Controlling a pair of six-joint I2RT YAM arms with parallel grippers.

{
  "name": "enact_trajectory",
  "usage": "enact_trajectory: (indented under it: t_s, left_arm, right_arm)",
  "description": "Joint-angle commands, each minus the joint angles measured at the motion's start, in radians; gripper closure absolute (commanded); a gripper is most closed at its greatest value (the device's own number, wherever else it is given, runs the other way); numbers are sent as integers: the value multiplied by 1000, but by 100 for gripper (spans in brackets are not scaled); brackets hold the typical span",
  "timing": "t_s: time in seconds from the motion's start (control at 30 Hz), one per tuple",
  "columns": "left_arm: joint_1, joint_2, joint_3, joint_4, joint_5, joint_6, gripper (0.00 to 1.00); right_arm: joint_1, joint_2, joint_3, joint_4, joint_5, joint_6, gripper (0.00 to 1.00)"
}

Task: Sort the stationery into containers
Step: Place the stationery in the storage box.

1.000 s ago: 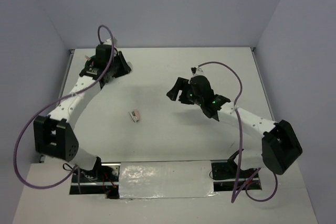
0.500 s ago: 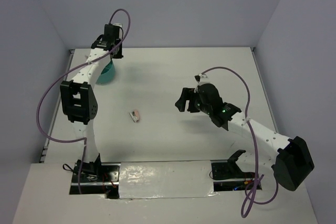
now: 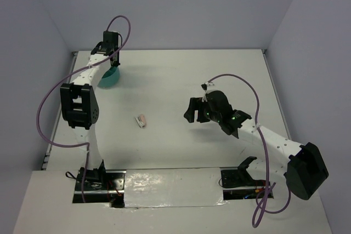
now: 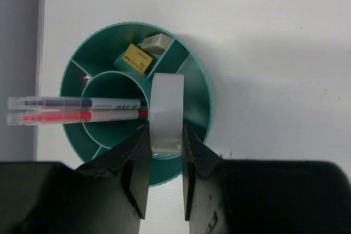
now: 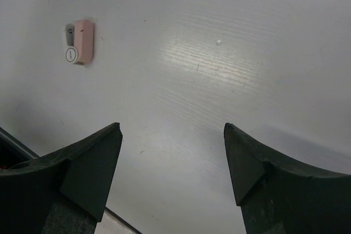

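The teal cup (image 4: 198, 83) stands at the table's far left (image 3: 109, 78). A dark pen (image 4: 71, 103) and a pink pen (image 4: 66, 117) lie across it, sticking out past its left rim. Two small tan blocks (image 4: 137, 58) sit in one of its back compartments. My left gripper (image 4: 165, 134) hangs over the cup's near side, shut on the clear ring (image 4: 167, 105), which stands on edge between the fingers. My right gripper (image 5: 172, 130) is open and holds nothing, above bare table. A pink oblong piece (image 5: 82, 42) lies ahead and to its left, mid-table in the top view (image 3: 142, 120).
The cup is close to the table's left edge and the grey side wall (image 4: 19, 53). The left arm's raised links (image 3: 79, 102) and purple cable (image 3: 46, 108) stand along the left side. A taped strip (image 3: 170, 187) runs along the near edge.
The left arm has reached down over the far-left corner, uncovering the teal cup. The right arm has drawn back toward the near side, gripper still open.
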Motion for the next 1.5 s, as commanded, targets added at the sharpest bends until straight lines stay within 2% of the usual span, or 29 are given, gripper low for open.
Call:
enact_trajectory:
  t_s: [0.0,0.17,0.4,0.5,0.57,0.67,0.8,0.93,0.97,1.03,1.07,1.2,1.3,1.37,1.47]
  left_arm:
    - [1,-7,17,50,-12,9,93]
    - [3,-7,23,44,-24,-1,77]
    - [3,-5,-11,55,-14,-19,71]
    - [3,-1,-18,59,-15,-28,65]
    - [6,8,-15,50,-31,-42,56]
    - [7,16,-9,44,-31,-51,49]
    - [15,22,2,32,-17,-79,31]
    - [20,11,49,-5,27,-112,29]
    - [20,-11,55,-8,79,-122,27]
    - [17,-42,81,-31,116,-162,18]
    - [14,-77,91,-55,141,-189,2]
    - [6,-163,160,-208,124,-296,1]
    - [6,-260,141,-295,77,-419,1]
    - [7,-349,71,-338,118,-448,1]
    - [9,-502,-84,-355,216,-487,1]
  right_arm:
    - [-4,-17,-5,22,-22,-25,18]
    - [-4,-14,1,21,-23,-29,18]
    - [-3,-20,5,16,-23,-28,18]
    - [-3,-26,3,12,-25,-31,18]
    - [-3,-30,5,7,-26,-32,18]
    - [-4,-34,3,5,-26,-34,18]
    - [-3,-30,5,5,-28,-40,18]
    - [0,7,17,12,-42,-48,18]
    - [3,22,23,13,-42,-49,19]
    - [32,84,58,-1,-14,-46,19]
    - [54,131,73,-13,3,-48,19]
    - [213,271,223,-54,118,-46,17]
    - [283,406,351,-83,167,-43,13]
    - [327,508,417,-99,197,-28,9]
    - [382,666,613,-146,237,-25,8]
